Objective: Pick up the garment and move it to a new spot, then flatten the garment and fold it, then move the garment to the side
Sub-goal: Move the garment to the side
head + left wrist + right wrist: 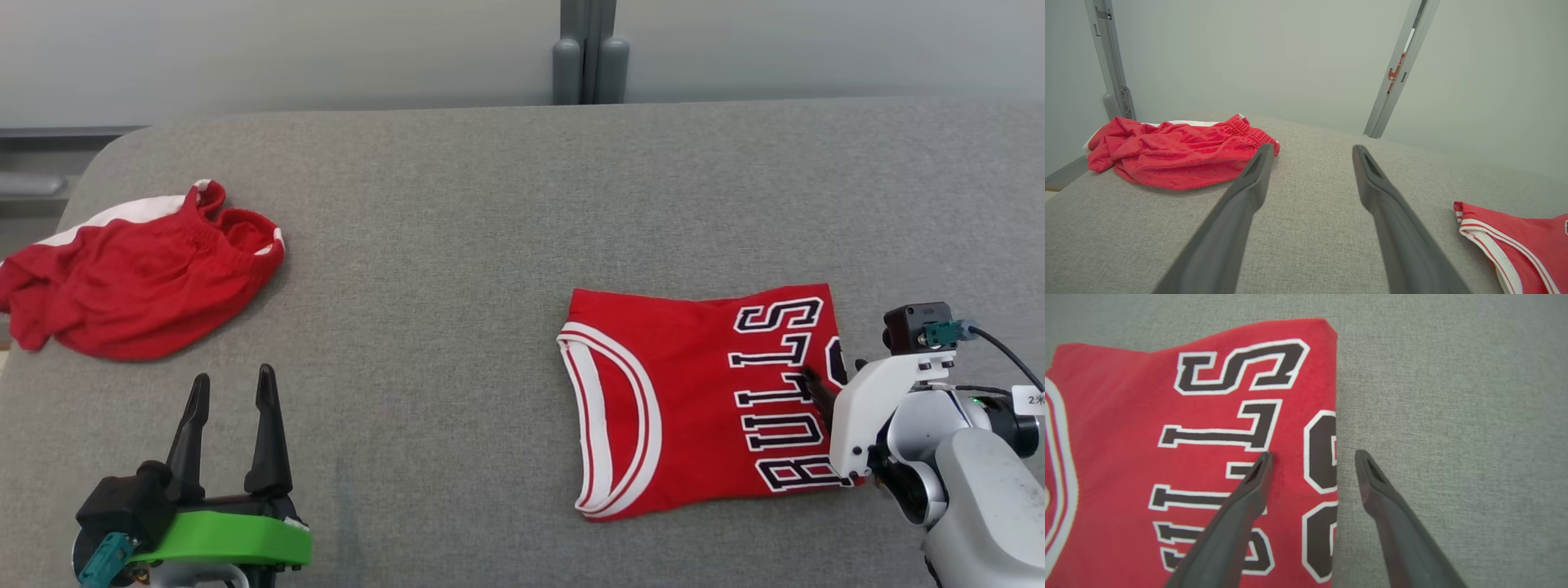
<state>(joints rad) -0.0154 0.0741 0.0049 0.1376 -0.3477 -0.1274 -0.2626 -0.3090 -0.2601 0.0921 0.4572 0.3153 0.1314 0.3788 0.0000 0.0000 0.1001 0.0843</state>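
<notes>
The garment, a red jersey (694, 392) with white-edged dark "BULLS" lettering, lies folded flat on the right of the grey table (490, 245). My right gripper (824, 392) is open and straddles its right folded edge. In the right wrist view one fingertip (1263, 461) is low over the jersey (1167, 416) by the lettering. The other fingertip (1363, 461) is over bare table, and nothing is held. My left gripper (233, 377) stands open and empty at the lower left, well away from the jersey (1527, 245).
Crumpled red shorts (139, 278) with white trim lie at the table's far left, just beyond the left gripper (1313, 149). Grey fabric stretches between the shorts (1175, 151) and the jersey. A pale wall with metal posts (589, 57) stands behind the table.
</notes>
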